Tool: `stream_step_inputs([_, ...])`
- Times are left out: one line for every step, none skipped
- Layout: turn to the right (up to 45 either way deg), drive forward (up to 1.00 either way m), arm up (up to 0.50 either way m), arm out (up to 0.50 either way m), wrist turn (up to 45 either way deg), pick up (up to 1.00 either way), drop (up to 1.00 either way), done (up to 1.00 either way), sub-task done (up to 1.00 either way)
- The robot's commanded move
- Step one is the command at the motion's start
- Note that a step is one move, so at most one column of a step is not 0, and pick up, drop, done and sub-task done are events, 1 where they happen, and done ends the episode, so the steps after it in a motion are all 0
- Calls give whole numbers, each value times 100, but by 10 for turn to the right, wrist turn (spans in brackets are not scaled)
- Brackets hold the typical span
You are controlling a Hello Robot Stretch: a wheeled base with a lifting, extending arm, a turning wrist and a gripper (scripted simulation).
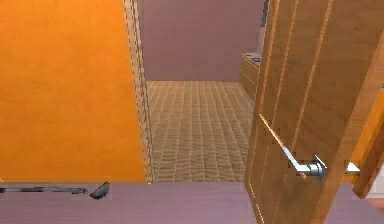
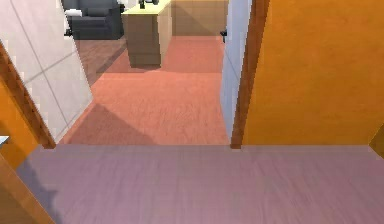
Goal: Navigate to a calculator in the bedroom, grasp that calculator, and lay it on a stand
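Wooden door ajar ahead at right, metal handle, orange wall left, tiled floor beyond, dark armchair off sideways, gripper state and calculator whereabouts: cannot tell.

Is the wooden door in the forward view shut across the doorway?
No, the wooden door stands swung aside at the right, and the tan floor of the room beyond shows.

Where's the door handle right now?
Forward view's lower right: the silver handle sits on the wooden door, just right of the doorway.
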Motion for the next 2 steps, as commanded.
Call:
stream_step_inputs([30, 0, 0, 0, 0, 0, 0, 0, 0])
stream_step_inputs([0, 50, 0, 0, 0, 0, 0, 0, 0])
